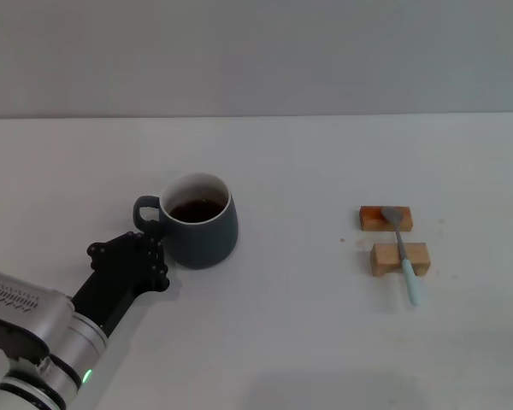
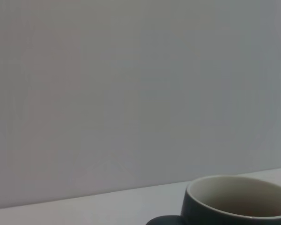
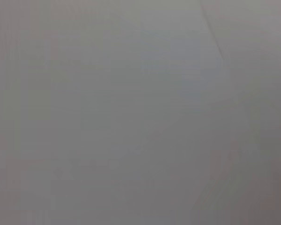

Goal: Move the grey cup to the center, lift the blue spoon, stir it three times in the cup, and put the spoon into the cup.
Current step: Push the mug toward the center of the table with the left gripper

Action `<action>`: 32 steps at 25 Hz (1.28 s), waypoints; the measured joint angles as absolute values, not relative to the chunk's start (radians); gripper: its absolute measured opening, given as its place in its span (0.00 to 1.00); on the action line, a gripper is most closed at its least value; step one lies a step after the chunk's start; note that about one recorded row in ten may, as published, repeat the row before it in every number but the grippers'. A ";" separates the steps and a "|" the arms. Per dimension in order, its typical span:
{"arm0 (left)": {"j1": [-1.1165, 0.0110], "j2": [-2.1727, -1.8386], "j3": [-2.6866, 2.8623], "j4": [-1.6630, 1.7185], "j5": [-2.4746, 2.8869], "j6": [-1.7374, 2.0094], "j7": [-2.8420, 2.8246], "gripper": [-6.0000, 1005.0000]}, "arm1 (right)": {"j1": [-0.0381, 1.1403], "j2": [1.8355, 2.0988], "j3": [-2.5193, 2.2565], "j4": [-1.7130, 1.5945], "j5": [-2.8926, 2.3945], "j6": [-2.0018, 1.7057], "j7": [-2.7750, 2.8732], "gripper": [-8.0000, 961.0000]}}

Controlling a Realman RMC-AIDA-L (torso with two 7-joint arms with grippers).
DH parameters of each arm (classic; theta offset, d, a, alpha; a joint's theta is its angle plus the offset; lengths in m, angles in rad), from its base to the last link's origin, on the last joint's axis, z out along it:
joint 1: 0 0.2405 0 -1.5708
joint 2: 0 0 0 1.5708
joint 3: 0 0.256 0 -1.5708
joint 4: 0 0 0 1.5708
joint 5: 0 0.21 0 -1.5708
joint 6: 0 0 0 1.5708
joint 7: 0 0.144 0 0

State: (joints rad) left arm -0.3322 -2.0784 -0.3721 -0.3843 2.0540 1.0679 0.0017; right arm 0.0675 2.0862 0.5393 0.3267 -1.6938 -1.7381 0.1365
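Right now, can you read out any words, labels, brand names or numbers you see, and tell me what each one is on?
None can be read.
The grey cup, the blue spoon and the two wooden blocks show no print.
The left arm, whose left gripper is at the cup's handle, carries a strip of marks too small to read.

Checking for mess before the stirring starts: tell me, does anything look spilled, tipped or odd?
Nothing stands out. The cup stands upright with its drink inside, the left gripper by its handle. The spoon lies across two wooden blocks.
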 joint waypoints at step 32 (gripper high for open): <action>-0.133 -2.063 -0.658 -0.319 2.050 1.204 0.054 0.00 | 0.167 2.090 0.212 0.551 -1.696 -1.717 -0.126 0.72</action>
